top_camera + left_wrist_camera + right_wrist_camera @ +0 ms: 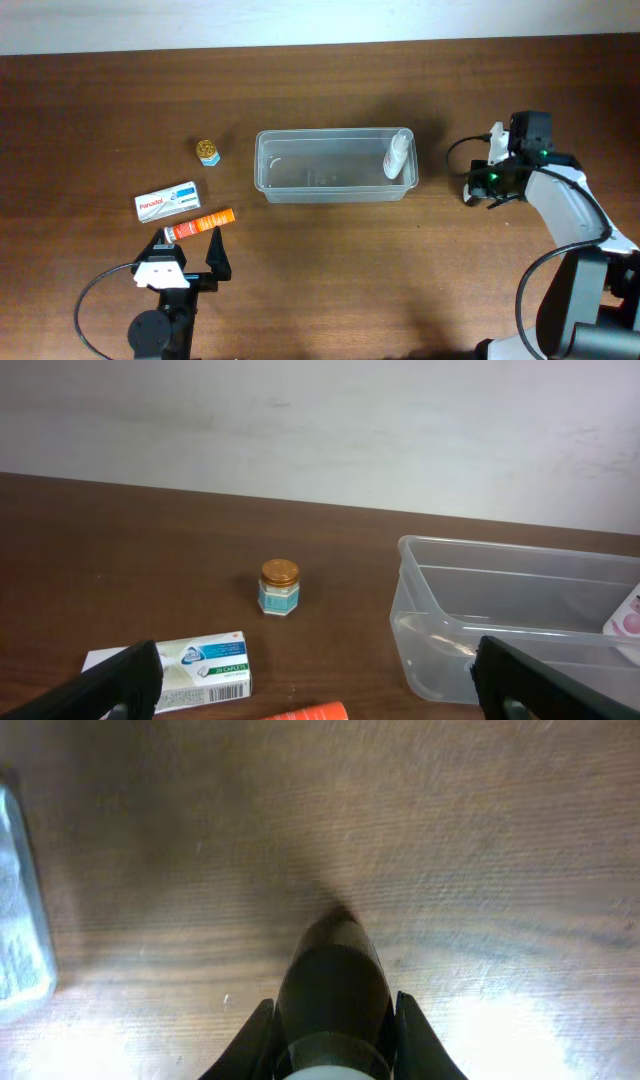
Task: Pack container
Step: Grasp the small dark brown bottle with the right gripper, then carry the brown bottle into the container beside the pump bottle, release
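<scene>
Container: the clear tub (320, 196) stands open at the middle of the worktop (100, 100).
Packed: 1 white bottle (398, 155), leaning at the tub's right end.
Still out: 3 items left of the tub: gold-lidded jar (207, 152), Panadol box (167, 202), orange pack (200, 224).
Left jaws: spread and empty; the left gripper (190, 245) sits just beside the orange pack.
Right jaws: the right gripper (480, 185), right of the tub, seems to pinch a dark rounded item (335, 970) — not yet in.
Progress: early, I judge — 1 in, 4 to go.

Left tool (189, 232) black; right arm (560, 200) white; green LED (491, 178).
</scene>
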Robot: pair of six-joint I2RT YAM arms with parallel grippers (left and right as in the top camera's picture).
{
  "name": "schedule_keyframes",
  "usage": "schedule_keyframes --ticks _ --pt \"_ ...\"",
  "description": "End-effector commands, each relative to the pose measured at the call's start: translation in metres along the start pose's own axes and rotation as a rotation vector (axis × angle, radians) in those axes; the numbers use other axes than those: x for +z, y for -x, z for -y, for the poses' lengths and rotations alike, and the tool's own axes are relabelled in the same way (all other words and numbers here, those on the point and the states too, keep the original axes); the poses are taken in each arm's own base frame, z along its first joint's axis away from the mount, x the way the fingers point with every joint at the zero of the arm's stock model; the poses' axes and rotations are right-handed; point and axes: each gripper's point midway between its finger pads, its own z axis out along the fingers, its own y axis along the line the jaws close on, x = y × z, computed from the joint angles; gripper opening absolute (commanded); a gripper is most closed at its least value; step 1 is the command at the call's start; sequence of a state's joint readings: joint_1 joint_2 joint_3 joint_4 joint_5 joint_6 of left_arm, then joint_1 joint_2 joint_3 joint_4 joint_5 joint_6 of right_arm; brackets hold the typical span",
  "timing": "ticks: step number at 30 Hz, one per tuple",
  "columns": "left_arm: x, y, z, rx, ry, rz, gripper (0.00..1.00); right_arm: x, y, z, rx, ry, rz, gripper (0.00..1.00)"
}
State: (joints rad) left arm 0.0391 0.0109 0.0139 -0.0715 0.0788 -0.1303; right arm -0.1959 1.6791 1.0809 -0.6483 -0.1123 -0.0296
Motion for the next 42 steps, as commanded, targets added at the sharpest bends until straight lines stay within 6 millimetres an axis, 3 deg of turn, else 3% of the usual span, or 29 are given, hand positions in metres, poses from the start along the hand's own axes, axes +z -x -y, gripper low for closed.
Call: schedule_keyframes --ticks 1,7,12,16,18,22,29,37,42 --pt "0.0 -0.002 -0.001 0.016 0.001 -0.002 0.99 -0.036 0.033 -0.014 -0.012 0.063 0.094 0.16" --pt "0.0 -0.002 -0.001 0.016 0.001 -0.002 0.99 -0.106 0.063 -0.036 -0.039 0.148 0.206 0.17" --pt "0.0 -0.002 -0.001 0.016 0.001 -0.002 0.99 -0.173 0.077 -0.072 -0.096 0.293 0.328 0.18" --pt "0.0 -0.002 -0.001 0.016 0.001 -0.002 0.99 -0.207 0.073 -0.112 -0.193 0.387 0.403 0.22" --pt "0.0 -0.002 -0.001 0.016 0.001 -0.001 0.99 -0.213 0.068 -0.131 -0.241 0.413 0.41 0.22" --pt "0.0 -0.002 -0.001 0.016 0.001 -0.002 0.99 -0.204 0.059 -0.166 -0.324 0.41 0.379 0.22" --pt "0.0 -0.002 -0.001 0.016 0.001 -0.001 0.99 -0.154 0.044 -0.201 -0.362 0.282 0.263 0.22" --pt "0.0 -0.002 -0.001 0.016 0.001 -0.002 0.99 -0.081 0.034 -0.22 -0.348 0.139 0.136 0.21" --pt "0.0 -0.002 -0.001 0.016 0.001 -0.002 0.99 -0.045 0.03 -0.217 -0.297 0.074 0.083 0.21"
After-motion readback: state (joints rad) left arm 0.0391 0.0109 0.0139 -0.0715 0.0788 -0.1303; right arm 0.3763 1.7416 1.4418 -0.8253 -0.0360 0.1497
